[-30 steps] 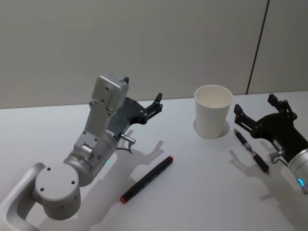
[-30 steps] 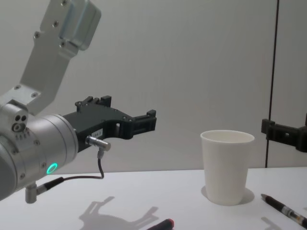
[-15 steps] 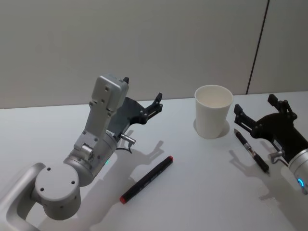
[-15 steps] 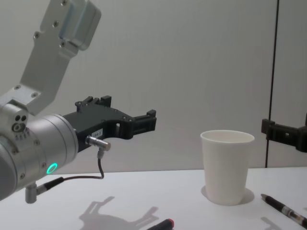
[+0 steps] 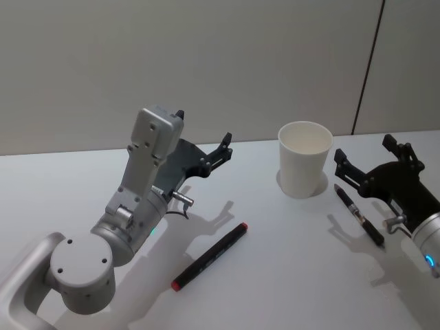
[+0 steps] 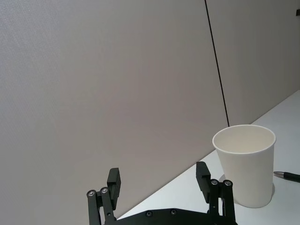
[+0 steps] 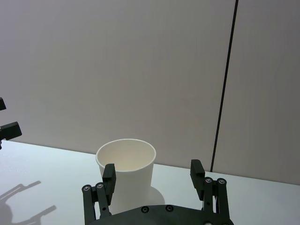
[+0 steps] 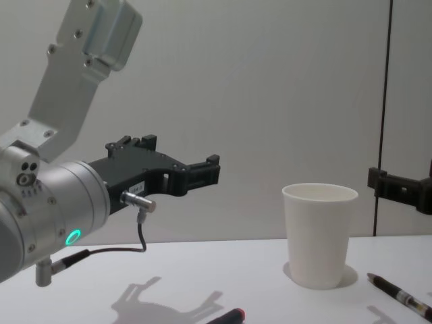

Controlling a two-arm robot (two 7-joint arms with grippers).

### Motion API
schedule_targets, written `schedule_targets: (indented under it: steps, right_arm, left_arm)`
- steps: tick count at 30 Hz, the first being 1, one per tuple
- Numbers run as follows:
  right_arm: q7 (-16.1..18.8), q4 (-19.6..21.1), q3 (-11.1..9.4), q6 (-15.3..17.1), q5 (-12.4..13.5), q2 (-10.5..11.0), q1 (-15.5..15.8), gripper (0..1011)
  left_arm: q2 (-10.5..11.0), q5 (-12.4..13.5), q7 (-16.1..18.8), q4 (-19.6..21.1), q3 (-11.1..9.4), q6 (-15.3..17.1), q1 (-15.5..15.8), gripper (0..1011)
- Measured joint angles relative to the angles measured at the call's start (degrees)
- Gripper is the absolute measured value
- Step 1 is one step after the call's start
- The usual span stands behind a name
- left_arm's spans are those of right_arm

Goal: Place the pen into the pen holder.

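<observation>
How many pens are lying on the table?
2. A black marker with a red end lies centrally; a slimmer black pen lies just right of the white cup, near the right gripper.

Lab-like test bench — bare white table [image 5: 289, 275], plain panelled wall [image 5: 206, 62]

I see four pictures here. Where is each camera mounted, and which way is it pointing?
Head: high up, looking down at the table; shows both arms, left tool, right tool, cup, pen and marker.
Chest: lower, looking level across the table; left arm looms large, right tool at the right edge.
Left wrist: on the left arm, looking forward over its open tool.
Right wrist: same on the other arm, tool open.
All four share the cup.
</observation>
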State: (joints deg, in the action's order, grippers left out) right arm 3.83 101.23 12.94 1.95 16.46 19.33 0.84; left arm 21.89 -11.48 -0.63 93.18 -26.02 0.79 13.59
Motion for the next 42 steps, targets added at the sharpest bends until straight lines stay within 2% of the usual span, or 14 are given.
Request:
schedule_targets:
  steps: [28,36,42]
  right_arm:
    - [0.2,0.0,0.0,0.2,-0.3,-0.1,-0.1,1001]
    - [0.3,0.4,-0.3,1.6,-1.0,0.3,-0.2,1002]
    - [-1.1,1.3,-1.1,3.0,-0.8,1.1,0.5,1001]
  left_arm:
    - [0.0,0.0,0.0,0.0,0.0,0.0,0.0,1001]
    - [0.0,0.0,0.0,0.0,0.0,0.0,0.0,1001]
    - [0.0,0.0,0.0,0.0,0.0,0.0,0.0,1001]
